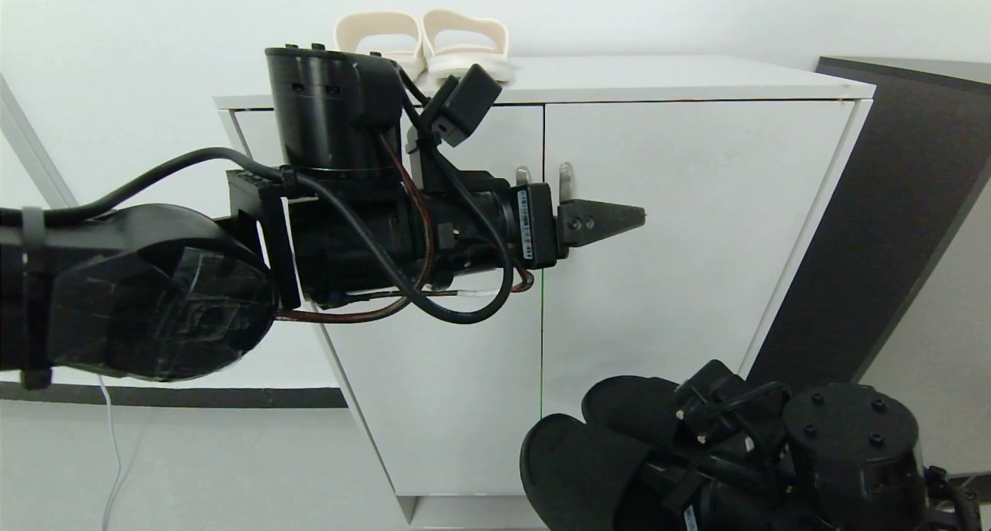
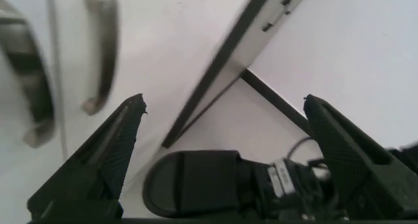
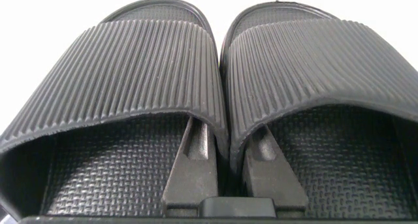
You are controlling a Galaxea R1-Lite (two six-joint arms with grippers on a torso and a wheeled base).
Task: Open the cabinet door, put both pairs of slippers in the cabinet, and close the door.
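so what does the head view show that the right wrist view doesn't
Head view adds: the cabinet with both doors closed, its handles, cream slippers on top, and the left gripper near the handles. Right wrist view adds: the ribbed straps and the right gripper, jaws pinching the adjoining sidewalls. Both: the black slippers.

My left arm (image 1: 348, 206) hides much of the cabinet's left door (image 1: 449, 376) and part of the cream slippers (image 1: 464, 35); the black slippers (image 1: 588, 461) (low right) run off the bottom edge; the door handles (image 2: 101, 48) blur for me.
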